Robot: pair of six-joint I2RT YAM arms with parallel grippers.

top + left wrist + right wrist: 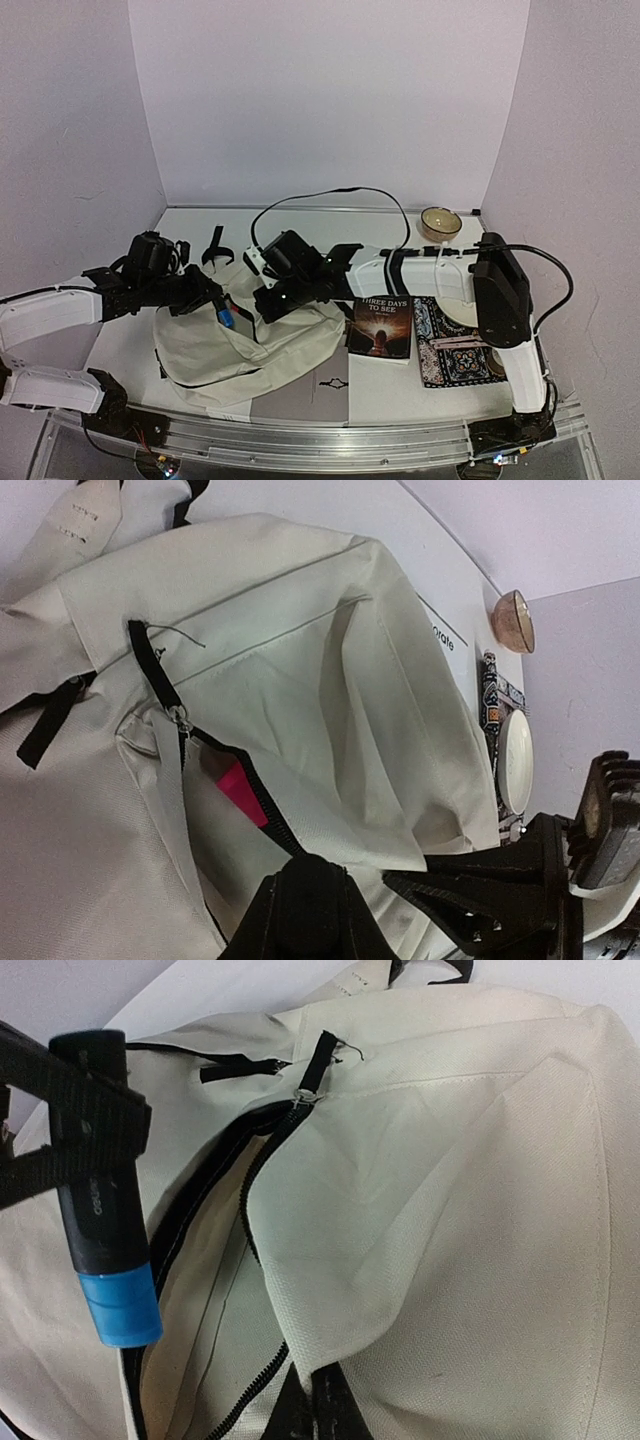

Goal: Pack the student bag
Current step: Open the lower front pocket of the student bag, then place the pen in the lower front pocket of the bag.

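Top cam: book cover reads "THREE DAYS TO SEE", pale caps near its top edge. My left wrist cam: white surface beside the student bag shows "orate"; start of word is hidden by fabric. Sewn tag on the bag has small print, unreadable. My right wrist cam: marker barrel has pale lettering, poss. "deli", not sure.

Plain pale lilac back wall across the upper frame, matching left side panel and right side panel, flat white tabletop mid-frame, silver metal rail along the bottom edge, soft even light.
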